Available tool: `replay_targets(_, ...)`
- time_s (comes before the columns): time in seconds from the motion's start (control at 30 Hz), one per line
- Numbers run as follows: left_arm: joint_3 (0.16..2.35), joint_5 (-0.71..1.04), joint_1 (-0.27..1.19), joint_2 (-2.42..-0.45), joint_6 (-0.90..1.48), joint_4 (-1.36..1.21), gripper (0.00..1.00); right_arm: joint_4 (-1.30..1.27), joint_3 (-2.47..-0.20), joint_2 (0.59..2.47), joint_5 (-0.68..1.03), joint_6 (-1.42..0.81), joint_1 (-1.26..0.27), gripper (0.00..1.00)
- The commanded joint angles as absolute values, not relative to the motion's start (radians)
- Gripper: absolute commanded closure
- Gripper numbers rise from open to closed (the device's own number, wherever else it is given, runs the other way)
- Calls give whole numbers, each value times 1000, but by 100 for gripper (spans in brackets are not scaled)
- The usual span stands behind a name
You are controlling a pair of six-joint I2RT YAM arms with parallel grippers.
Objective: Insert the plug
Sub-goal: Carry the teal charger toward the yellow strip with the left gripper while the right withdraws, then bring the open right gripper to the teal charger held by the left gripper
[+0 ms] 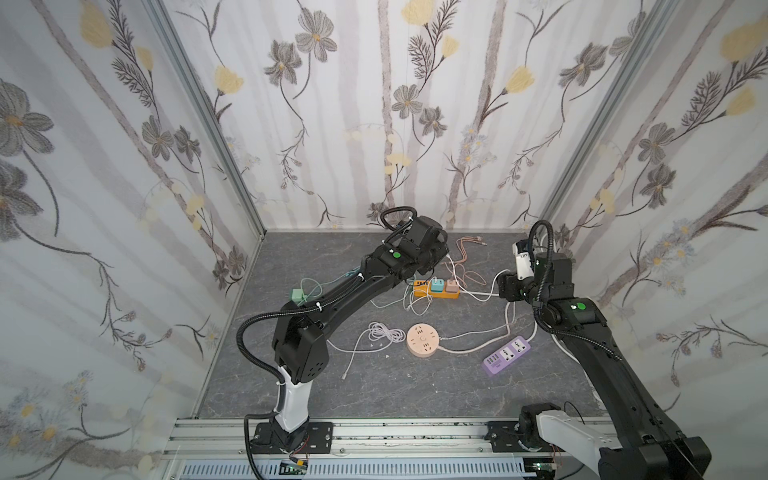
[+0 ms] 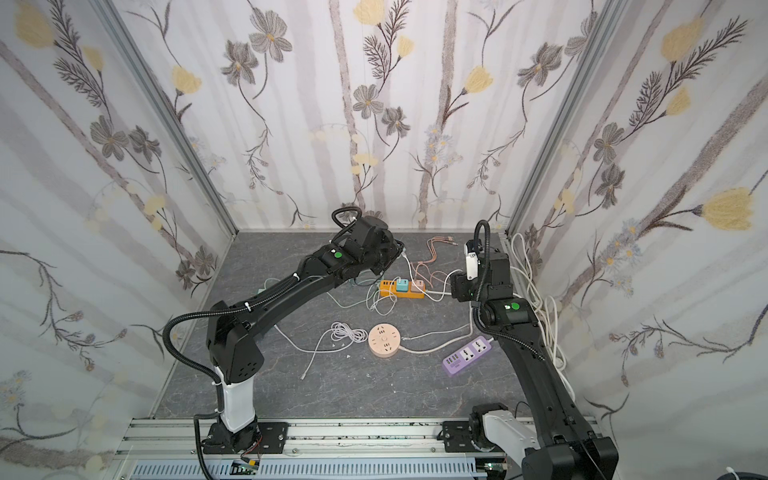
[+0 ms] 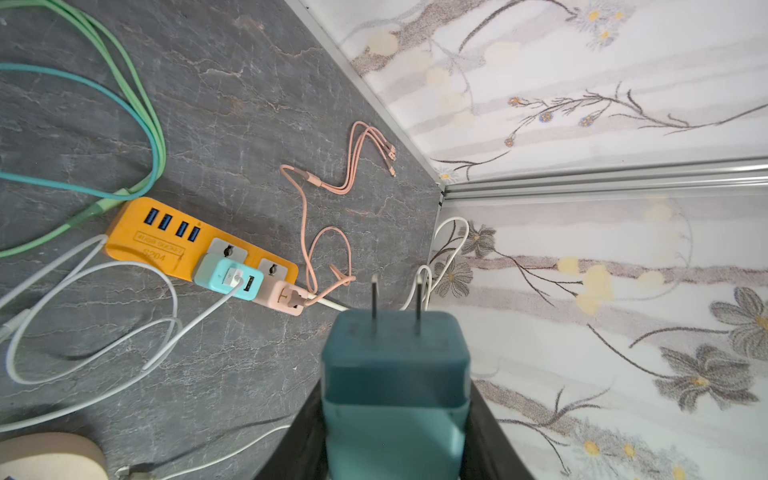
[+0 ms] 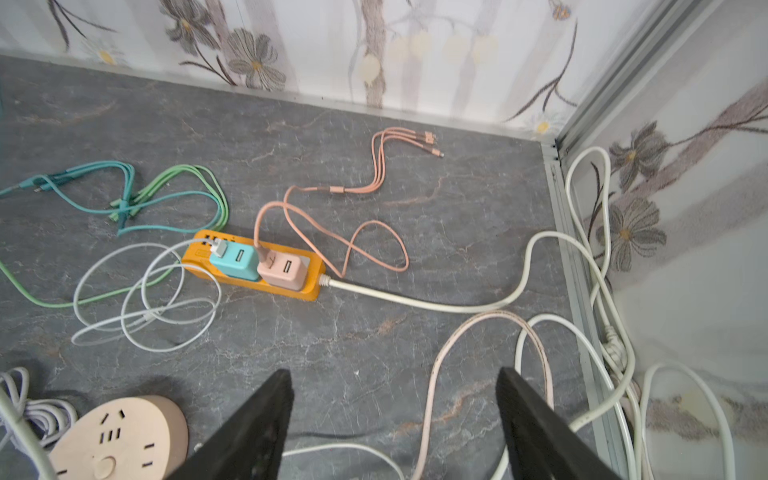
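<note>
In the left wrist view my left gripper [image 3: 395,415] is shut on a dark teal plug [image 3: 395,365], whose two metal prongs point away from the jaws. It hangs above the floor near the orange power strip [image 3: 137,245]. A light blue charger [image 3: 226,276] and a pink charger [image 3: 278,297] sit plugged into the strip, and two grey sockets show uncovered beside them. In both top views the left gripper [image 1: 434,259] is just behind the strip [image 1: 424,293]. My right gripper [image 4: 394,374] is open and empty, to the right of the strip [image 4: 309,293].
A round beige socket [image 1: 423,339], a purple power strip [image 1: 507,355] and a green charger [image 1: 297,296] lie on the grey floor. Loose white cable [image 4: 145,307], pink cable [image 4: 374,183] and green and teal cables [image 4: 166,199] sprawl around the strip. Walls stand close behind and to the right.
</note>
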State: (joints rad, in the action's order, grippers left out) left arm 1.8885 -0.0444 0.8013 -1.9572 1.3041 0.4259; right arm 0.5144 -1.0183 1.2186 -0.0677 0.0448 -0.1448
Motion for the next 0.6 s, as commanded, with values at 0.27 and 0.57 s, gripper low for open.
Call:
replay_targets(0.27,1881,-153,747,-1941,1409,423,100,634,-942,1167,-196,-16,-130,1)
replay_targets(0.57,2100,-221,690,-2021,1329,472,100,727,-992,1342,154,77,-168,1)
